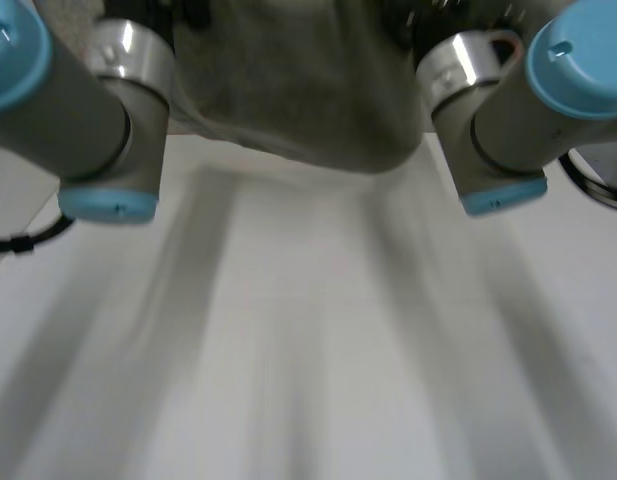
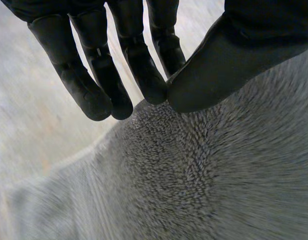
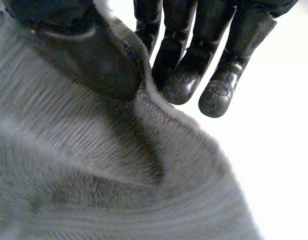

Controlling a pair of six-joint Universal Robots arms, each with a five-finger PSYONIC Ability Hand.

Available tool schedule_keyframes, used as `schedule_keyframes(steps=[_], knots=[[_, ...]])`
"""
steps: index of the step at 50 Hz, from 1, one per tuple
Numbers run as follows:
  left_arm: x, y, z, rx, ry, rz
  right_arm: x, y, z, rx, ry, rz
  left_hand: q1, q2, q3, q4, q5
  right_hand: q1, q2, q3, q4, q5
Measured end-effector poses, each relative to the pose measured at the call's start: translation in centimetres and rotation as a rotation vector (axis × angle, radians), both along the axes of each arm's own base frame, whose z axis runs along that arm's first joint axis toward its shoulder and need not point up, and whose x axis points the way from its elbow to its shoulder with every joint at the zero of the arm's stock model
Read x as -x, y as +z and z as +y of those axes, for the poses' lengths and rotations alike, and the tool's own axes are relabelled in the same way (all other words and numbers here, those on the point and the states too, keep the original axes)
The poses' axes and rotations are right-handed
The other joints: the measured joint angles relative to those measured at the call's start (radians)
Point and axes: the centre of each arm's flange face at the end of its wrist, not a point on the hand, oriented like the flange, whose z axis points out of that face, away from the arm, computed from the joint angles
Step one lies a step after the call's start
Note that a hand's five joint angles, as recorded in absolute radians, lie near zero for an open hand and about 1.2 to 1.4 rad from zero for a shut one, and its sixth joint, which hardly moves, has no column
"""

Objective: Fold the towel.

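Note:
A grey terry towel point(image 1: 298, 90) hangs lifted off the white table point(image 1: 318, 340) between my two arms, close under the head camera. In the left wrist view my left hand point(image 2: 228, 55) pinches the towel's point(image 2: 193, 180) edge between thumb and fingers point(image 2: 144, 70). My right hand point(image 3: 89, 55) does the same in the right wrist view, thumb pressed against fingers point(image 3: 178, 75) with the towel point(image 3: 94, 180) edge caught between them. The cloth droops away below both hands.
My grey arms with light-blue caps point(image 1: 108, 200) point(image 1: 503, 195) stand at either side of the towel. The white table stretches out in front, bare where it is seen.

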Motion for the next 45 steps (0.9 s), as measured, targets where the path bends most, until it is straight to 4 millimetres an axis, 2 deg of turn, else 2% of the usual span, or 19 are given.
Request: schedule_keyframes(steps=[3,5,6,10,13,17,19,23,27,32,36,39,42,45], knots=[[-0.6,-3.7,-0.2,-0.102,0.009,-0.062,0.0,-3.1,0.4,-0.149,0.024,0.094,0.0,0.0,0.0,0.0,0.0,0.0,0.0,0.0,0.0,0.0],[-1.2,-5.7,-0.2,-0.159,0.018,-0.094,0.1,-4.3,0.6,-0.205,0.028,0.128,0.0,0.0,0.001,0.0,0.0,0.0,0.0,0.0,0.0,0.0],[-1.7,-7.3,-0.2,-0.205,0.027,-0.119,0.2,-5.7,0.9,-0.262,0.031,0.162,0.0,0.0,0.001,0.0,0.0,0.0,0.0,0.0,0.0,0.0],[-3.1,-11.9,0.4,-0.338,0.05,-0.19,0.7,-9.3,1.8,-0.396,0.033,0.243,0.0,0.0,0.001,0.0,0.0,0.0,0.0,0.0,0.0,0.0],[-4.3,-16.1,1.8,-0.455,0.066,-0.27,1.4,-12.9,3.1,-0.519,0.036,0.315,0.0,0.0,0.002,0.0,0.0,0.0,0.0,0.0,0.0,0.0],[-5.4,-19.6,3.7,-0.546,0.077,-0.366,2.6,-16.7,5.3,-0.652,0.038,0.391,0.0,0.0,0.002,0.0,0.0,0.001,0.0,0.0,0.0,0.0],[-6.0,-21.2,4.8,-0.585,0.081,-0.423,3.4,-17.9,6.5,-0.703,0.038,0.417,0.0,0.0,0.002,0.0,0.0,0.001,0.0,0.0,0.0,0.0],[-6.6,-22.8,6.1,-0.618,0.085,-0.49,4.7,-18.5,8.6,-0.751,0.037,0.428,0.0,0.0,0.003,0.0,0.0,0.001,0.0,0.0,0.0,0.0],[-7.1,-23.7,7.0,-0.623,0.09,-0.528,6.0,-17.9,10.6,-0.765,0.034,0.389,0.0,0.0,0.003,0.0,0.0,0.001,0.0,0.0,0.0,0.0],[-7.2,-23.7,6.7,-0.583,0.102,-0.514,7.1,-17.2,12.3,-0.762,0.035,0.297,0.0,0.0,0.003,0.0,0.0,0.001,0.0,0.0,0.0,0.0],[-7.2,-23.5,6.0,-0.543,0.118,-0.487,7.9,-17.1,12.9,-0.761,0.032,0.238,0.0,0.0,0.0,0.0,0.0,0.001,0.0,0.0,0.0,0.0],[-7.4,-23.4,5.3,-0.514,0.132,-0.467,8.4,-17.1,12.9,-0.76,0.023,0.203,-0.067,-0.137,-0.162,-0.155,-0.109,0.001,0.0,0.0,0.0,0.0],[-7.5,-23.6,4.8,-0.496,0.143,-0.453,8.9,-16.9,12.7,-0.754,0.013,0.166,-0.345,-0.422,-0.45,-0.445,-0.395,0.001,0.0,0.0,0.0,0.006],[-7.6,-24.0,4.7,-0.498,0.146,-0.453,9.2,-16.7,12.2,-0.754,0.006,0.132,-0.552,-0.628,-0.653,-0.641,-0.595,0.001,0.0,0.0,0.0,0.008]])
